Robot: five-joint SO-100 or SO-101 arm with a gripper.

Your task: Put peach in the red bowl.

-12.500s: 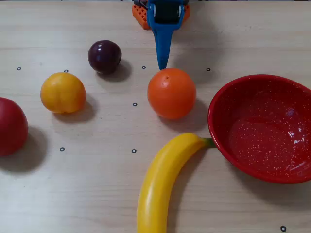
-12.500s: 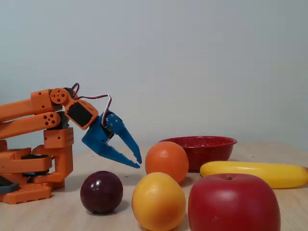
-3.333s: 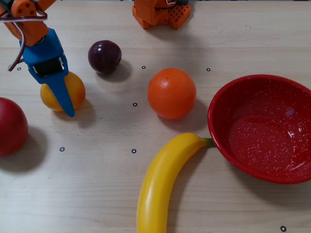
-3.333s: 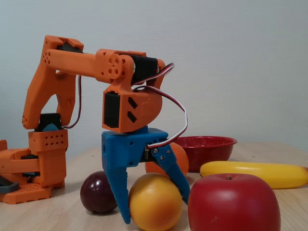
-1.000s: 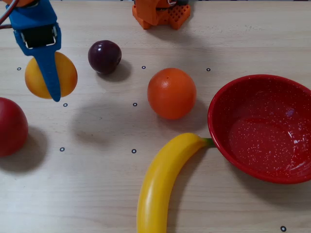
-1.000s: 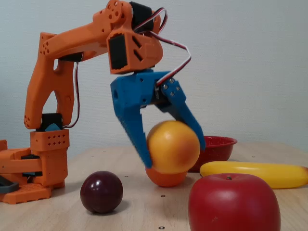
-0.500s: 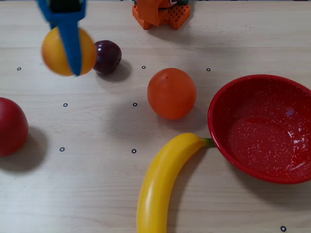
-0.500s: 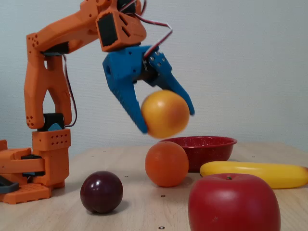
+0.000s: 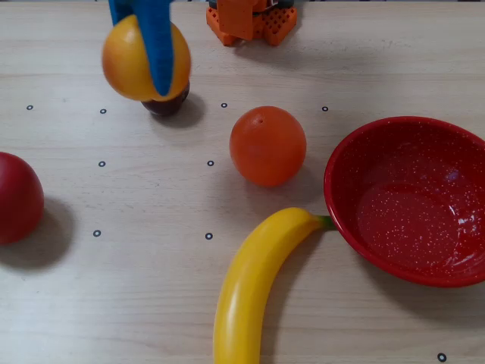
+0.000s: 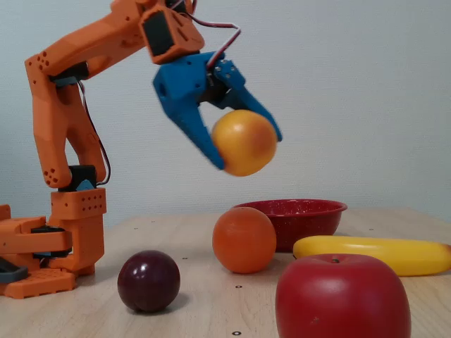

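Your orange arm (image 10: 67,84) is reaching up and over the wooden table (image 9: 136,288), its base (image 9: 250,19) sitting at the far edge in a fixed view from above. To the right in that view, the red bowl (image 9: 356,163) is standing with its speckled inside showing, well apart from the arm's load; in a fixed view from the side, the red bowl (image 10: 310,211) is sitting behind the other fruit. The banana (image 9: 254,284) is lying with its stem tip just beside the bowl's rim, and the red apple (image 9: 15,197) is resting at the left edge, looming large at the front in the side view (image 10: 342,296). The orange (image 9: 267,145) is sitting between the bowl and the plum. Your blue gripper (image 10: 248,153) is pinching the peach (image 10: 244,142) between its fingers, holding it high and clear of the table. From above, the peach (image 9: 132,61) is hanging over the dark plum (image 9: 168,102), covering most of it. The plum (image 10: 149,281) is resting on the table near the base.
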